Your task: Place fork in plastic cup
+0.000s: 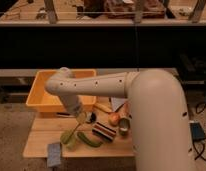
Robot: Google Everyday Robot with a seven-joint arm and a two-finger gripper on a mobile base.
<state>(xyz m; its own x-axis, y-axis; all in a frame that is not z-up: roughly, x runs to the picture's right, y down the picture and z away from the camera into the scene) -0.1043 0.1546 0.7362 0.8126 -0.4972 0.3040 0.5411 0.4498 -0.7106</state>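
Observation:
My gripper (79, 118) hangs from the white arm over the left part of the wooden table (41, 142), just in front of the yellow bin. It is opening around the fork (72, 131), a thin pale stick that slants down and left from the fingers. The fork's lower end reaches the plastic cup (69, 140), a short light-green cup standing near the table's front. I cannot tell whether the tip is inside the cup or just above its rim.
A green cucumber (90, 139) lies right of the cup. A dark object (104, 131), an orange fruit (114, 119) and a small steel cup (124, 124) sit further right. A yellow bin (43, 97) stands behind, and a blue-grey sponge (54, 154) lies at the front edge.

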